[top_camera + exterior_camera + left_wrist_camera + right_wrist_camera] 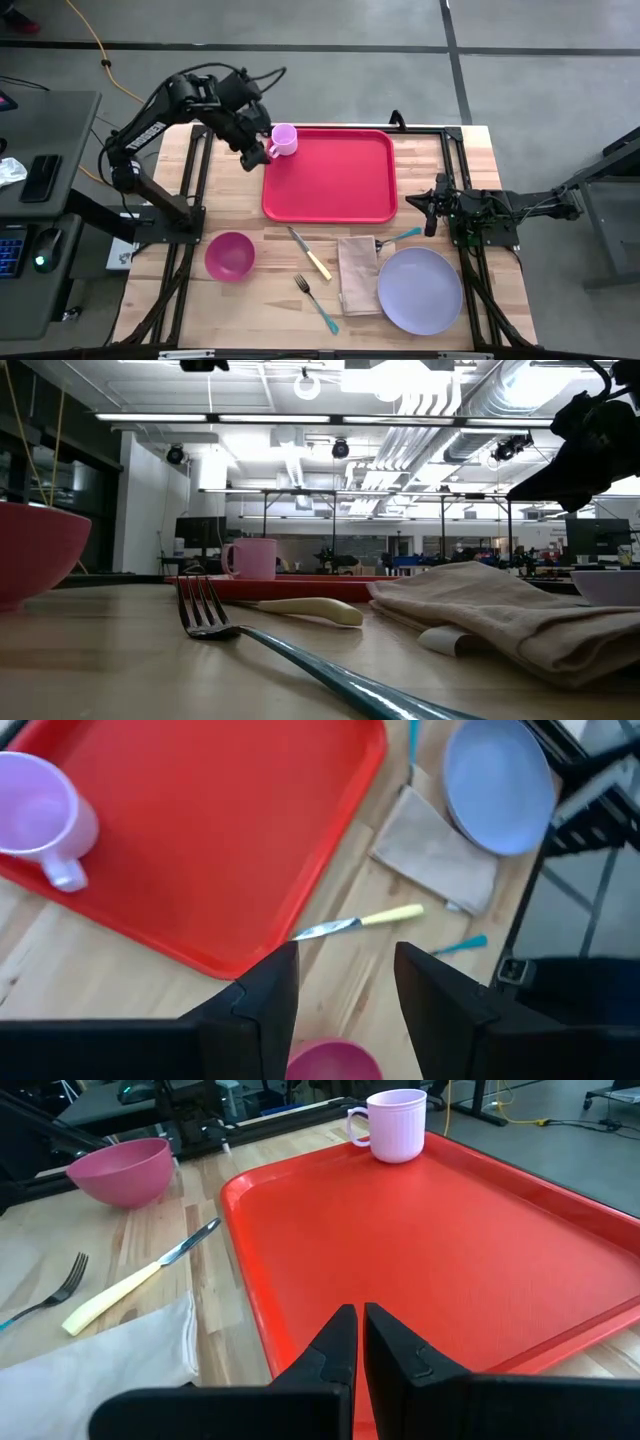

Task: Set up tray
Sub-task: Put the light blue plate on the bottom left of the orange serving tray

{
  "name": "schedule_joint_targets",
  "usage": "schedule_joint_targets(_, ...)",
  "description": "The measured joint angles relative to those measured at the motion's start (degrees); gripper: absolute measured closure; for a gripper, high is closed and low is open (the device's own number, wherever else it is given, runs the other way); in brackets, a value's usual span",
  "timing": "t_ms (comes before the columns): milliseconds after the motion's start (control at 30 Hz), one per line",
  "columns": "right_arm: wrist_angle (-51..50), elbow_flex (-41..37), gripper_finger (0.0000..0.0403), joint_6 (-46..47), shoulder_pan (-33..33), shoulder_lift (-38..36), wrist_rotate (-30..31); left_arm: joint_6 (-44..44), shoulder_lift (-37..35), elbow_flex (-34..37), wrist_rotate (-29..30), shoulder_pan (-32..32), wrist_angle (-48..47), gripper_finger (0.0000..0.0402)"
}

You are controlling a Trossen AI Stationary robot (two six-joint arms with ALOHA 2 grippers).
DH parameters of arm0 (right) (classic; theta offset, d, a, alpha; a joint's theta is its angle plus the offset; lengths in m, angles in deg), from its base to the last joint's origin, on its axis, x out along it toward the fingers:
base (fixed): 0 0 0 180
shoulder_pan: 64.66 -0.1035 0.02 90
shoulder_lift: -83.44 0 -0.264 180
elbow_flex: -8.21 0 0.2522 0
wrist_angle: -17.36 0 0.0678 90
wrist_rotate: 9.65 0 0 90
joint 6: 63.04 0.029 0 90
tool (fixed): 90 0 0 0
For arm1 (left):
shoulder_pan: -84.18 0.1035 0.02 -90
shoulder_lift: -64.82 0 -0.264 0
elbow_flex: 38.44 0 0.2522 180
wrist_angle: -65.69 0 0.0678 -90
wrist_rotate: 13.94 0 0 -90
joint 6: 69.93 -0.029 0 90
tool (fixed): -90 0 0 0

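The red tray [330,175] lies flat on the far half of the table and also fills the right wrist view [420,1240]. A pale pink mug [284,140] stands upright on its base in the tray's far left corner [35,815], handle toward the table's left. My left gripper [345,990] is open and hovers just left of the mug [250,155], touching nothing. My right gripper [360,1325] is shut and waits off the tray's right edge [432,205].
On the near half of the table lie a pink bowl [230,255], a knife with a cream handle [310,253], a teal-handled fork [316,303], a folded beige napkin [358,275], a lavender plate [420,290] and a teal utensil handle [403,236].
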Motion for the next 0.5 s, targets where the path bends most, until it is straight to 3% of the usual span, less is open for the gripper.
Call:
schedule_joint_targets(233,0.00,0.01,0.0402,0.00,-0.02,0.00,-0.02,0.73,-0.07,0.03,5.33,-5.57,1.84,0.0208)
schedule_joint_targets(500,0.00,0.00,0.0402,-0.23,-0.02,0.01,-0.25,1.25,-5.51,0.93,10.76,-9.96,10.21,0.0208)
